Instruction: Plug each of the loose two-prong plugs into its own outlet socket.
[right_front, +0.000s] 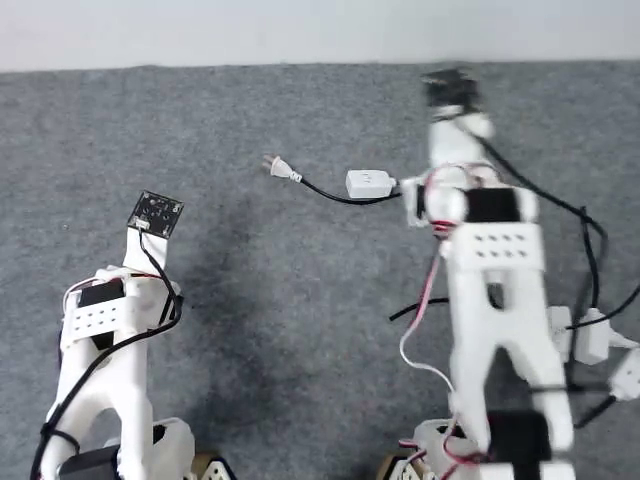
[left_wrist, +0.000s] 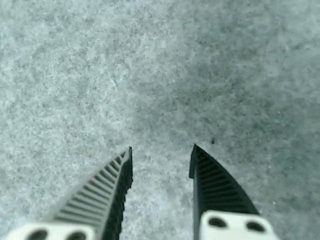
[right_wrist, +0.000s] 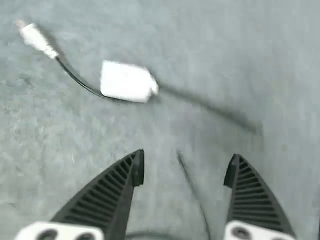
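The right pincer (right_wrist: 184, 161) hangs wide open and empty above the grey bench (right_front: 300, 340). The white outlet socket (right_wrist: 127, 81) lies just ahead of its tips, and the two-prong plug (right_wrist: 35, 36) on its black cord (right_wrist: 75, 77) lies farther off. The likely step is a grasp, so it should centre its fingers across the body, descend squarely and close clear of the cord. The right arm stretches far out over the bench, while the left pincer (left_wrist: 162, 150), also open and empty, points at bare bench with its arm folded near its base.
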